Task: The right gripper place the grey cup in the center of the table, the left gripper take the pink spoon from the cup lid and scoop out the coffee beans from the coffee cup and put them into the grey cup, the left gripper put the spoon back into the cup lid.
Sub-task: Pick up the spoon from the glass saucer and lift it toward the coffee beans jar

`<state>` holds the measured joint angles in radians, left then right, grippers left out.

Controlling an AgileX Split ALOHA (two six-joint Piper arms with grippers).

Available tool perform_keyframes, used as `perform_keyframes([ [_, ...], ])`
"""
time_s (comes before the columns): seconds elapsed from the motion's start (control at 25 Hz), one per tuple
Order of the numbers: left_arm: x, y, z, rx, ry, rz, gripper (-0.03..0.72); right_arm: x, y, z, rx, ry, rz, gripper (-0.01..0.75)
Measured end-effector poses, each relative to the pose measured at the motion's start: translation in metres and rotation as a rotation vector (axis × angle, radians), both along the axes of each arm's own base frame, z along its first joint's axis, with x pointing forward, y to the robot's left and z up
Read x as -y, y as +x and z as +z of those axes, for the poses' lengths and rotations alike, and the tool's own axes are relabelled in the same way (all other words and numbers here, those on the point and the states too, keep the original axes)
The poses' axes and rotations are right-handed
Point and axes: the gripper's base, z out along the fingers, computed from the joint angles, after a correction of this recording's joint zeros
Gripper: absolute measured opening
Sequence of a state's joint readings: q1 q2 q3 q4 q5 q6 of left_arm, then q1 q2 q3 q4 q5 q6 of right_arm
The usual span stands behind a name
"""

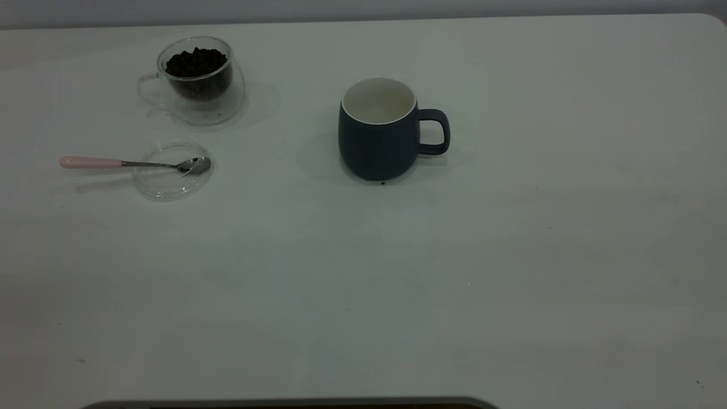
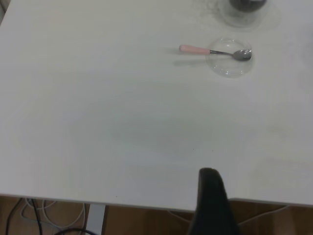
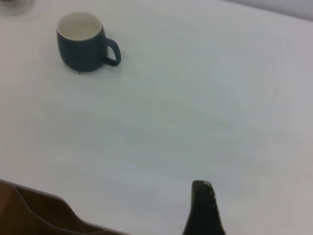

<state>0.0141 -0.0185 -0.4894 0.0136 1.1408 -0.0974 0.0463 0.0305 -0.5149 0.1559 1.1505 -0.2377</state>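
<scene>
Standing on table (image 1: 511, 272): one grey cup (image 1: 377, 138), one coffee cup (image 1: 196, 76), one pink spoon (image 1: 133, 163) across cup lid (image 1: 170, 180); claw states unclear.

The white table (image 1: 511, 255) carries three things directly. The grey cup (image 1: 377, 139) stands upright near the middle, its handle pointing to three o'clock. At about ten o'clock from it stands the coffee cup (image 1: 196, 79), and the cup lid (image 1: 170, 176) lies flat just beside that, toward six o'clock.
</scene>
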Motion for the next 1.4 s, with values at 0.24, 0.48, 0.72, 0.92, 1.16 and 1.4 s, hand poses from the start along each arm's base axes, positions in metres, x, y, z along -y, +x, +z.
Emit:
perform_keyframes([
  [0.24, 0.0, 0.0, 0.0, 0.0, 0.0, 0.0, 0.569, 0.0, 0.005, -0.011, -0.03, 0.003, -0.01, 0.591],
  [0.48, 0.0, 0.0, 0.0, 0.0, 0.0, 0.0, 0.569, 0.001, 0.005, -0.011, -0.03, 0.004, -0.018, 0.591],
  [0.72, 0.0, 0.0, 0.0, 0.0, 0.0, 0.0, 0.569, 0.001, 0.005, -0.011, -0.03, 0.004, -0.019, 0.591],
  [0.92, 0.0, 0.0, 0.0, 0.001, -0.001, -0.001, 0.569, 0.001, 0.005, -0.011, -0.028, 0.004, -0.019, 0.591],
  [1.16, 0.004, 0.001, 0.001, 0.018, -0.043, -0.029, 0.569, 0.001, 0.005, -0.011, -0.029, 0.006, -0.02, 0.591],
  [1.4, 0.009, 0.019, 0.033, 0.059, -0.096, -0.058, 0.569, 0.001, 0.005, -0.011, -0.028, 0.006, -0.02, 0.591],
])
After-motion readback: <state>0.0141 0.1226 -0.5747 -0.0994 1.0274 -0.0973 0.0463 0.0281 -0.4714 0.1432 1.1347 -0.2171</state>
